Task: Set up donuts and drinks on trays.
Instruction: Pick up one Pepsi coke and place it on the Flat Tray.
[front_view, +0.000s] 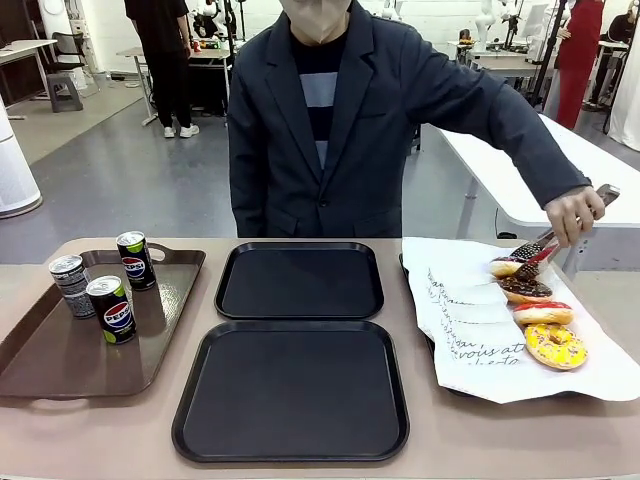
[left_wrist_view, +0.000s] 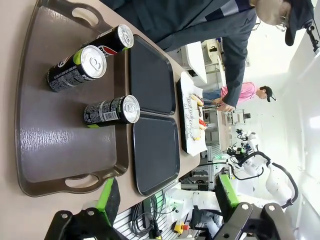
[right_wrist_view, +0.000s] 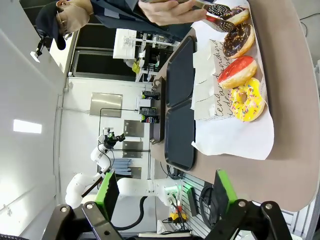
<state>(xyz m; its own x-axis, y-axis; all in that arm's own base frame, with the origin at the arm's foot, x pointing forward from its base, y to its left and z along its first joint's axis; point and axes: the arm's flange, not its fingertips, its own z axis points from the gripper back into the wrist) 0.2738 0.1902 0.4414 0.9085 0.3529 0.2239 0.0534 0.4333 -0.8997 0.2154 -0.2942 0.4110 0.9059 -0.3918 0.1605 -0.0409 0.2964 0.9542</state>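
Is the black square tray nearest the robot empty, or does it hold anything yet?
Empty: the near black plastic tray shows a bare surface from rim to rim, with nothing resting on it.

- Front Pepsi can (front_view: 112, 309), black: "PEPSI" in white capitals across a red-white-blue globe logo.
- Rear Pepsi can (front_view: 135, 260): same globe logo facing the camera, with the wordmark only partly legible.
- Grey can (front_view: 71, 285): dense patterned print, too small to read.
- White paper sheet (front_view: 470, 330) on the worktop: lines of black cursive script. "vous at" can be read near its front edge, the other lines cannot be made out.
- Left wrist view: fine white print on the cans' sides, unreadable.
- Right wrist view: the sheet's script runs sideways and stays uncertain.
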